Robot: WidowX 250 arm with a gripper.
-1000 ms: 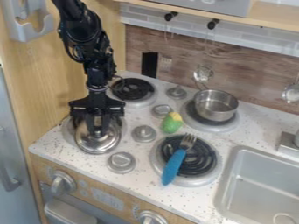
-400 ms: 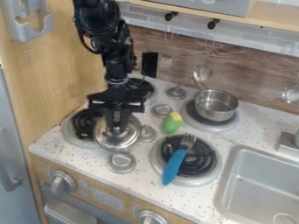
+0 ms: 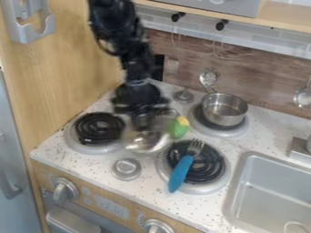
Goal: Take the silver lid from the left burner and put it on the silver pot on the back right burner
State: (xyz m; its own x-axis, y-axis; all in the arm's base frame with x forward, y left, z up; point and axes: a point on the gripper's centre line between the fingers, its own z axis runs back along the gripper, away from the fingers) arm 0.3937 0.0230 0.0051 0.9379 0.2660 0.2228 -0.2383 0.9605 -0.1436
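The black hand [image 3: 144,129] is closed on the top of a shiny metal lid [image 3: 146,144], both blurred, above the white speckled tabletop [image 3: 91,166] between the two front burners. The lid sits near the left burner [image 3: 99,129], whose black coil is in plain sight, and beside the right burner [image 3: 217,164], where a blue-handled fork [image 3: 181,172] lies with its tines toward the wall. Just right of the hand is a green and yellow toy vegetable [image 3: 180,128]; a grey dial [image 3: 126,169] stands nearer the front edge. Farther back, a metal pot [image 3: 224,110] rests on the right rear burner [image 3: 234,131]. The grey sink [image 3: 272,193] is set into the tabletop at the right. Behind rises a wall [image 3: 182,45] of brownish wood grain topped by pale tile, with two dark hooks [image 3: 222,25] under a wooden shelf [image 3: 291,22] and a ladle [image 3: 302,97] at the far right. A light wood panel [image 3: 67,77] closes off the left side, carrying a grey holder [image 3: 30,32].
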